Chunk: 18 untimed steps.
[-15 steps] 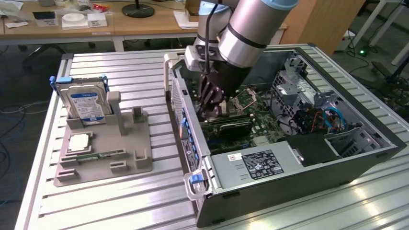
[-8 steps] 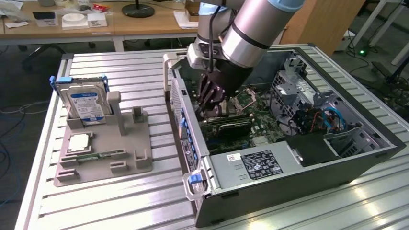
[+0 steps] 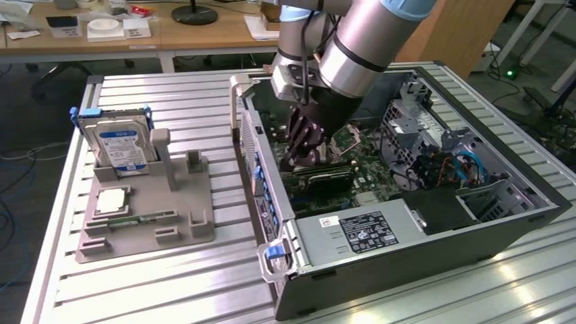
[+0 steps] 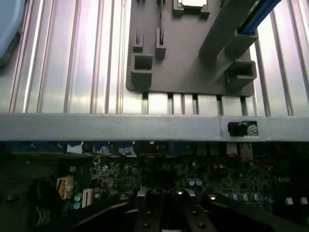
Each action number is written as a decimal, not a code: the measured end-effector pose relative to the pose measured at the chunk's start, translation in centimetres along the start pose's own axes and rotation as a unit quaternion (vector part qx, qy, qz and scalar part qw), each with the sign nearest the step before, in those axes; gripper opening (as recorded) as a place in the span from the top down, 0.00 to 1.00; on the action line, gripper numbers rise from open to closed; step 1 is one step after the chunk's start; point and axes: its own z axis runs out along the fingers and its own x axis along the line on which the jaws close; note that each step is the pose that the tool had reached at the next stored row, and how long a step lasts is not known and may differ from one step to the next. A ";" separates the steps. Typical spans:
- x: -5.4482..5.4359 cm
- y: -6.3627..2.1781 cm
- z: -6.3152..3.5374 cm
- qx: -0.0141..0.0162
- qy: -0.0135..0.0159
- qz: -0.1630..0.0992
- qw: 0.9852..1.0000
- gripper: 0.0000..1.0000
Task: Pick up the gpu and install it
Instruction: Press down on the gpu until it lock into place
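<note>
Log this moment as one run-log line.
gripper: inside open computer case, down at motherboard | gpu: on board under gripper | holder tray: hard drive standing

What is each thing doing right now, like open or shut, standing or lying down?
computer case: side open, insides showing.
gpu: down on the board inside the case, under the claw.
claw: reaching inside the case, at the gpu.
hard drive: standing upright in the gray holder.

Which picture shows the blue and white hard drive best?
The exterior view. There the hard drive stands upright in the grey holder tray on the exterior view's left, its blue and white label facing the camera. The wrist view looks over the computer case wall at the tray, and I cannot make out the drive's label there.
</note>
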 end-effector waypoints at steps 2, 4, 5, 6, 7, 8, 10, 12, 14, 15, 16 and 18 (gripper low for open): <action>0.0 -0.01 0.02 0.018 0.001 -0.004 1.000 0.90; 0.0 0.00 0.02 0.032 0.001 -0.007 0.999 0.90; 0.0 0.00 0.02 0.035 0.001 -0.008 0.999 0.90; 0.0 0.02 -0.06 0.037 0.002 -0.008 0.999 0.90; 0.0 0.04 -0.17 0.038 0.002 -0.009 0.999 0.90; 0.0 0.10 -0.33 0.039 0.002 -0.009 0.999 0.90; 0.0 0.25 -0.67 0.040 0.002 -0.009 0.999 0.90; 0.0 0.41 -0.80 0.045 0.002 -0.010 0.999 0.90; 0.0 0.50 -0.78 0.052 0.002 -0.011 0.999 0.90; 0.0 0.53 -0.78 0.058 0.002 -0.012 0.998 0.90; 0.0 0.57 -0.77 0.063 0.002 -0.013 0.998 0.90; -0.1 0.70 -0.81 0.070 0.003 -0.014 0.997 0.90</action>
